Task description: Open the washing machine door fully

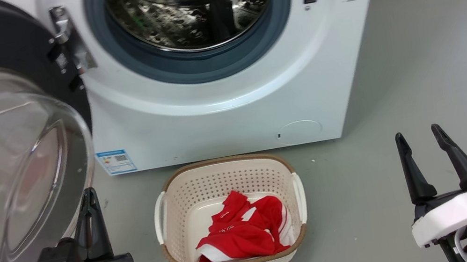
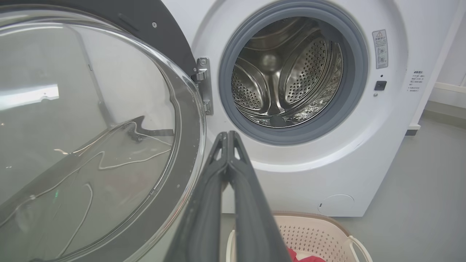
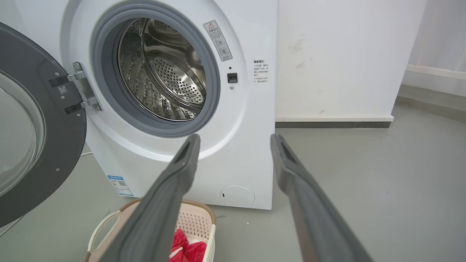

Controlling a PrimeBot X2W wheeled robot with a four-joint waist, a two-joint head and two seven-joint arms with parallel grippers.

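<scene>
The washing machine door stands swung out to the left on its hinge, its clear glass bowl bulging toward me; it also shows as the washing machine door and the washing machine door. The steel drum mouth is uncovered. My left gripper sits low beside the door's lower right rim, fingers pressed together with nothing between them; in its wrist view the left gripper points at the machine front. My right gripper rests at the lower right, open and empty, apart from the machine, and shows as the right gripper.
A cream laundry basket with a red and white garment sits on the grey floor right before the white machine. A white wall with a dark skirting runs to the machine's right.
</scene>
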